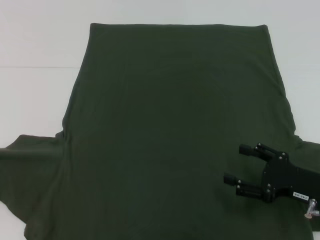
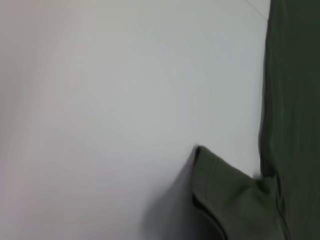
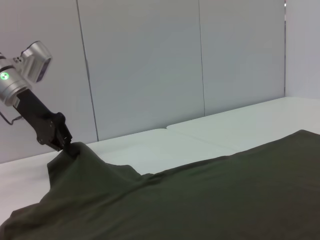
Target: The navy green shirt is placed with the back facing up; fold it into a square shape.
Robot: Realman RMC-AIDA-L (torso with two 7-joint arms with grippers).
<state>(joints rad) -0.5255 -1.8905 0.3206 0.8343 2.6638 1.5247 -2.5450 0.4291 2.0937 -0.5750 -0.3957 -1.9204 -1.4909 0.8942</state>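
Observation:
The navy green shirt (image 1: 170,125) lies spread on the white table with its plain back up, hem at the far side. Over its near right part, close to the right sleeve, my right gripper (image 1: 235,164) hovers open, with nothing between its fingers. The head view does not show my left gripper. In the right wrist view, the left gripper (image 3: 66,145) is shut on the left sleeve's cloth and lifts it into a small peak. The left wrist view shows that sleeve's edge (image 2: 225,190) raised beside the shirt's body (image 2: 295,100).
The white table (image 1: 40,45) shows bare to the left, right and far side of the shirt, with a seam line across it. Grey wall panels (image 3: 150,60) stand behind the table.

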